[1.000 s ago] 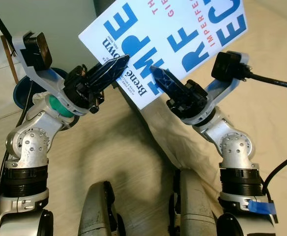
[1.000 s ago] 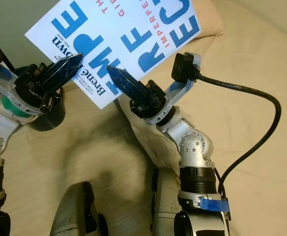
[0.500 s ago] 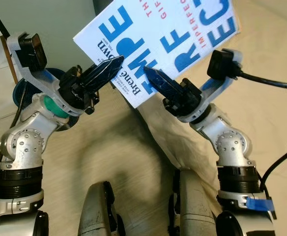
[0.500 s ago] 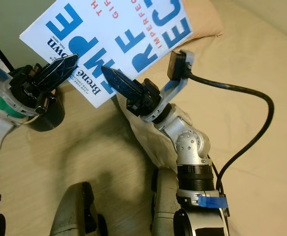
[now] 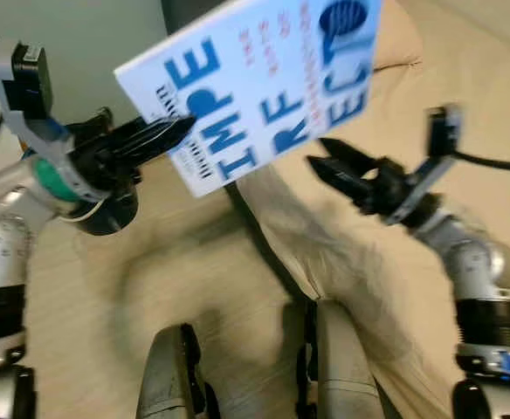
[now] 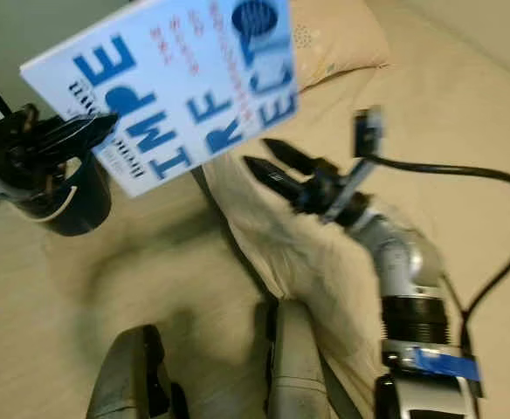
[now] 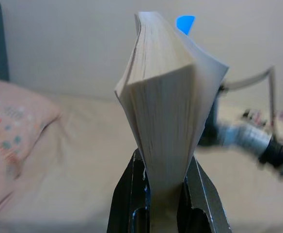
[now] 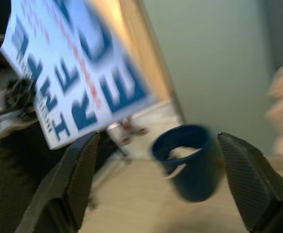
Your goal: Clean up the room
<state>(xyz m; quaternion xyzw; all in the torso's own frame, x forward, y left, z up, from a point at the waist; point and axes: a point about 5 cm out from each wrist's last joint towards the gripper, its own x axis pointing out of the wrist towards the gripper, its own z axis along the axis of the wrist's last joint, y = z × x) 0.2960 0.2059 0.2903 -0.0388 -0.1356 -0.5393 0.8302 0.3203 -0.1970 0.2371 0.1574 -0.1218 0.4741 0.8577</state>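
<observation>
Book (image 5: 255,87): white paperback with large blue lettering, held up in the air over the left part of the scene, its cover tilted towards the camera. Seen end-on in the left wrist view, its pages fan out above the clamp point.

Left gripper (image 5: 163,138): raised at the left, fingers (image 7: 127,194) closed tight on the book's near left corner, one on each side of the page block.

Right gripper (image 5: 335,161): at the right, jaws spread wide and holding nothing, tips pointing left towards the book but apart from it. The picture is blurred here.

Bucket (image 8: 187,158): dark blue, with a handle, sitting at the left just beneath the left gripper.

Bed (image 5: 465,105): beige cover, spreading across the right and far side.

Pillow (image 6: 334,39): pale with small coloured spots, lying at the far end of the bed, behind the book.

Cable (image 6: 465,175): black, looping from the right wrist over the bed.
</observation>
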